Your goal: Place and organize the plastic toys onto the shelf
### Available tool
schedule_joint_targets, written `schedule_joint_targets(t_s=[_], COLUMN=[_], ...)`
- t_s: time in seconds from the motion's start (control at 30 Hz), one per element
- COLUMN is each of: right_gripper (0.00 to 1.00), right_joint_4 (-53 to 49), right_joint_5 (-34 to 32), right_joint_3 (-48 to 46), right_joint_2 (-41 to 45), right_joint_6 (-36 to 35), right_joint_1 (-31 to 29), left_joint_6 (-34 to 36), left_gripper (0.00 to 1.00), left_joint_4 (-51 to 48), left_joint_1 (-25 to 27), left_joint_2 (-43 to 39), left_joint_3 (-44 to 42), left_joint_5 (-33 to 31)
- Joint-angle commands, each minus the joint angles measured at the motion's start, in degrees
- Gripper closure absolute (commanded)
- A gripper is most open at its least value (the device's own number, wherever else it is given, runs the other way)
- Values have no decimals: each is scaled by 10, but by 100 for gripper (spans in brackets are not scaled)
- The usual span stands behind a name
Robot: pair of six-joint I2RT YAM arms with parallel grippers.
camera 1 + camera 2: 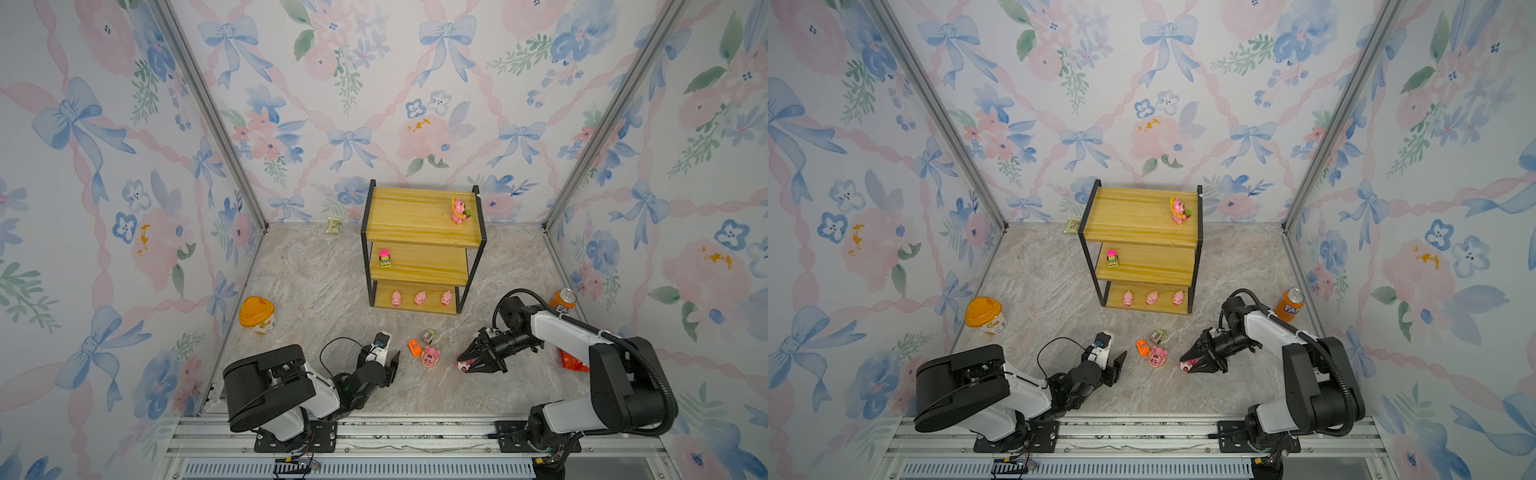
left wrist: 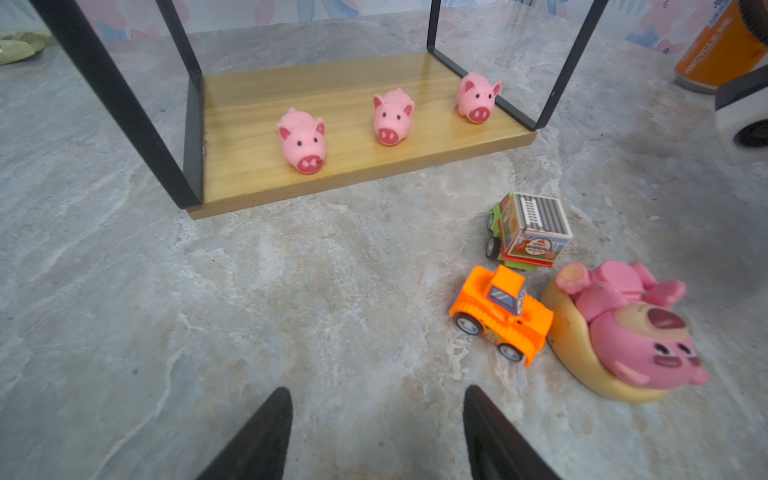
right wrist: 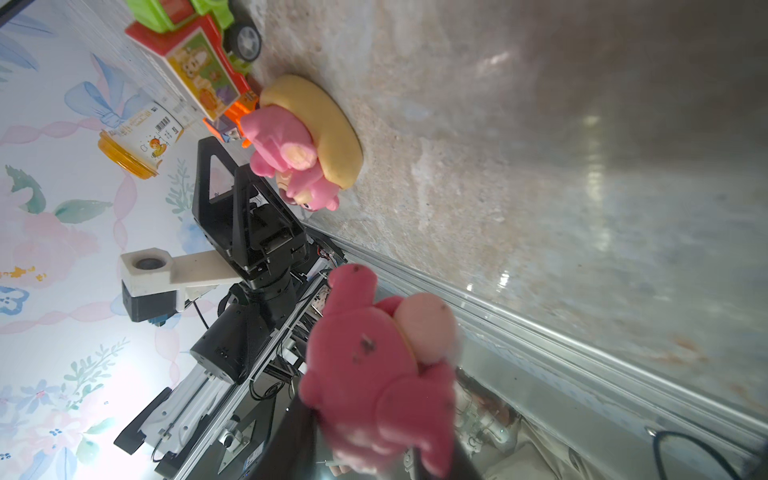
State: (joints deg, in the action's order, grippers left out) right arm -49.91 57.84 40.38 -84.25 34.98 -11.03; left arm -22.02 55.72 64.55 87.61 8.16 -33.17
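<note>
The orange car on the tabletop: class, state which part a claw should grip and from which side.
Likely the raised cab of the orange car, from straight above. It stands on its wheels with the cab proud, while the lying pink figurine crowds one end and the grey-green truck sits close by, leaving little room.

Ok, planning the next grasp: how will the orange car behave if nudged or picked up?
The orange car stands on its wheels, so a nudge would probably roll it. It looks like hard glossy plastic: likely stiff, light, maybe slippery. The pink figurine beside it may crowd a grasp.
</note>
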Motion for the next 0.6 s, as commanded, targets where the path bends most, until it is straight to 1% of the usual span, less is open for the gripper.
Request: schedule_joint_targets(t_s=[0.0,0.2,0.33,0.37,0.57], right_gripper=[93,92,89,88,88], right_joint_4=[5,24,24,26,35], right_joint_5=[25,33,32,32,31], right_joint_3=[10,15,31,33,41], right_joint_2=[-22,-81,-102,-121,-165], right_joint_6=[-14,-24,-33,-35,-45], right_joint_1=[0,0,-2,-2,-2], left_joint_6=[12,11,12,12,11], left_gripper=[33,33,33,33,33], left_joint_4=[8,9,9,9,9], left_joint_1=[3,2,1,1,-1], left_joint_2=[8,9,11,12,15], left_joint_3=[9,8,8,8,7], left_joint_5=[-12,-16,-16,-16,-17])
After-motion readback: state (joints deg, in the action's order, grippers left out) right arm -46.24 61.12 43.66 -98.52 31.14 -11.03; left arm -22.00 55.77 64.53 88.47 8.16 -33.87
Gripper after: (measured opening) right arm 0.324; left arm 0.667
